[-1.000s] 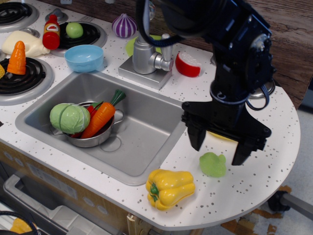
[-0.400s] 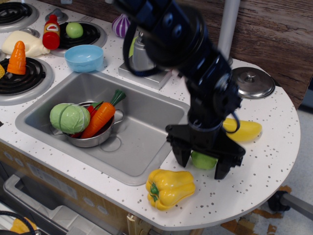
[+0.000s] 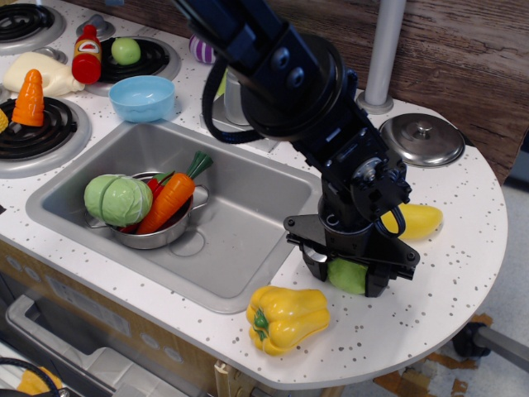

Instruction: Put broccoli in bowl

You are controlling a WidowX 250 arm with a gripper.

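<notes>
Broccoli (image 3: 347, 275): pale green lump on the speckled counter (image 3: 463, 248), right of the sink, pinched between the two black fingers.
Gripper (image 3: 346, 271): pointing down at the counter, fingers drawn in against the broccoli on both sides, holding it. Cannot tell whether the piece is lifted clear of the surface.
Arm: black, reaching in from the top of the view, hiding the faucet area behind it.
Yellow pepper (image 3: 288, 318): just beside the gripper, toward the front edge of the counter, apart from the broccoli.
Yellow piece (image 3: 416, 220): long and smooth, behind the gripper, partly hidden by the wrist.
Steel lid (image 3: 422, 139): flat on the counter near the back wall.
Sink (image 3: 240, 231): left of the gripper; holds a steel pot (image 3: 157, 234) with a round cabbage (image 3: 117, 199) and a carrot (image 3: 172, 197) in it.
Bowl (image 3: 142, 98): light blue, upright, behind the sink's far left corner, well apart from the gripper.
</notes>
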